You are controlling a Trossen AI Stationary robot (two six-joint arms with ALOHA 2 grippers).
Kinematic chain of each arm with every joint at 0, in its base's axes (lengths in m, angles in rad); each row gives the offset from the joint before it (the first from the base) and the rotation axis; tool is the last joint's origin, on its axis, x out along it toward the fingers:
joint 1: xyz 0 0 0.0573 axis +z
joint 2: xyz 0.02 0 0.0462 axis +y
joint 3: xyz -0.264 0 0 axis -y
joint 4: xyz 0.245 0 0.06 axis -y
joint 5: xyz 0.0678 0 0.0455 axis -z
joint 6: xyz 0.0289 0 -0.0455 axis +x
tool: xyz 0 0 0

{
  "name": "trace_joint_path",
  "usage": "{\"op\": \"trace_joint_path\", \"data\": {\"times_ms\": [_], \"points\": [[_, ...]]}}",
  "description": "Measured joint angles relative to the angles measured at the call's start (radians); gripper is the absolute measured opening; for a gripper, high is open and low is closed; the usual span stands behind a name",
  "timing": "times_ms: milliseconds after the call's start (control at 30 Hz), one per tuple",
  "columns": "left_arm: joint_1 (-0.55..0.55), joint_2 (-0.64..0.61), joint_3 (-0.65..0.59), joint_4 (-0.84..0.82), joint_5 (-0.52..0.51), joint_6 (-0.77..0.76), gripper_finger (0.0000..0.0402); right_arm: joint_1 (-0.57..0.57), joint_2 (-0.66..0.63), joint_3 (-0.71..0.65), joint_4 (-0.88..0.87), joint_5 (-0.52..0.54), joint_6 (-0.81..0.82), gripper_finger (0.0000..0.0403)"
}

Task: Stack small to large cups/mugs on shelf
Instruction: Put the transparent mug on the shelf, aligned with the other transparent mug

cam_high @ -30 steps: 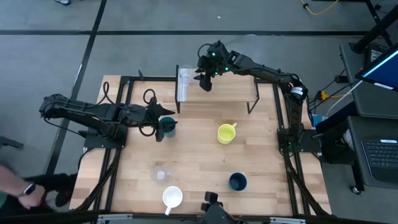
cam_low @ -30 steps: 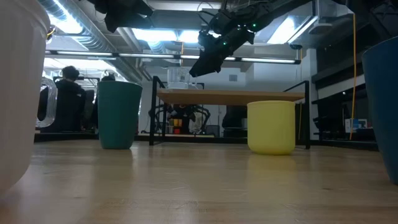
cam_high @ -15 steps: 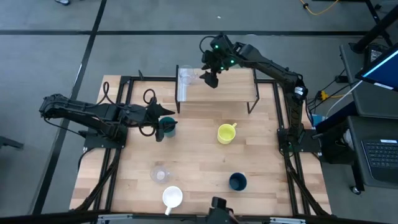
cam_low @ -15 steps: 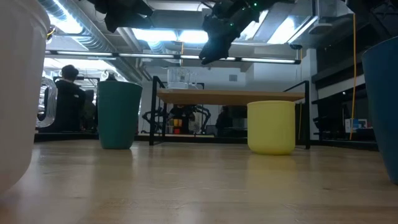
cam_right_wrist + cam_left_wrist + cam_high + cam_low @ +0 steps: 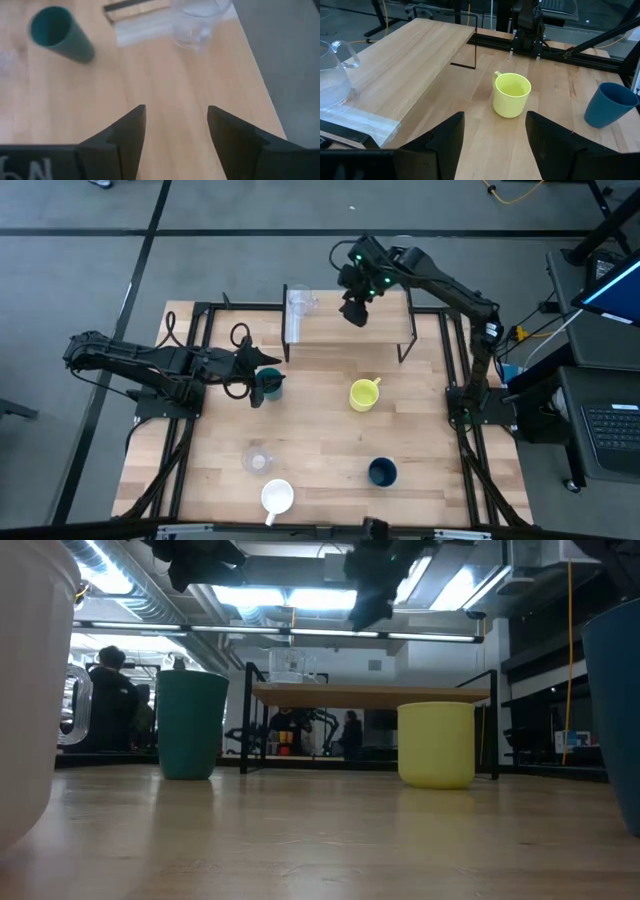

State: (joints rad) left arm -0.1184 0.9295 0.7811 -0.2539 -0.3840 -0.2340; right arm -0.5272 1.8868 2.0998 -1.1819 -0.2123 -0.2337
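Note:
The shelf (image 5: 380, 330) stands at the table's far side, with one clear cup (image 5: 300, 302) on its left end; the cup also shows in the right wrist view (image 5: 197, 22). My right gripper (image 5: 355, 310) hangs open and empty above the shelf's middle, right of that cup and well above it in the low view (image 5: 368, 605). My left gripper (image 5: 258, 372) is open and empty, up over the teal-green cup (image 5: 270, 385), which stands upright on the table. On the table stand the yellow mug (image 5: 364, 394), a second clear cup (image 5: 257, 459), the white mug (image 5: 277, 497) and the navy cup (image 5: 382, 472).
The shelf's black legs (image 5: 408, 350) stand on the table beyond the yellow mug, to its left and right. Black frame rails (image 5: 200, 330) run along the table's left and right sides. Bare shelf top lies right of the clear cup. A person (image 5: 110, 690) sits in the room beyond the table.
My right gripper has gone up and toward the table's right edge along the shelf, away from the clear cup, which stays on the shelf's left end.

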Motion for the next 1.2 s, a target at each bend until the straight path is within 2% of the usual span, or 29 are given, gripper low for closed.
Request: {"op": "trace_joint_path", "data": {"times_ms": [100,333,433,600,733,867,967,1200], "points": [[0.000,0.000,0.000,0.000,0.000,0.000,0.0206,0.038,-0.062,0.000,-0.031,0.019,0.019,0.0213],[0.000,0.000,0.000,0.000,0.000,0.000,0.0206,0.149,-0.198,0.001,-0.129,0.135,0.101,0.0213],[0.000,0.000,0.000,0.000,0.000,0.000,0.0206,0.197,-0.272,-0.035,-0.155,0.163,0.148,0.0213],[0.000,0.000,0.000,0.000,0.009,-0.021,0.0206,0.276,-0.429,-0.204,-0.131,0.195,0.216,0.0213],[-0.008,0.000,0.000,-0.001,0.072,-0.072,0.0206,0.334,-0.558,-0.373,-0.013,0.195,0.264,0.0213],[-0.068,0.000,0.000,-0.001,0.121,-0.094,0.0206,0.384,-0.651,-0.512,0.110,0.195,0.282,0.0213],[-0.138,0.000,0.000,-0.011,0.087,-0.126,0.0206,0.415,-0.691,-0.592,0.185,0.195,0.282,0.0213],[-0.311,0.044,0.001,-0.050,-0.078,-0.231,0.0206,0.449,-0.696,-0.717,0.294,0.181,0.277,0.0213]]}}
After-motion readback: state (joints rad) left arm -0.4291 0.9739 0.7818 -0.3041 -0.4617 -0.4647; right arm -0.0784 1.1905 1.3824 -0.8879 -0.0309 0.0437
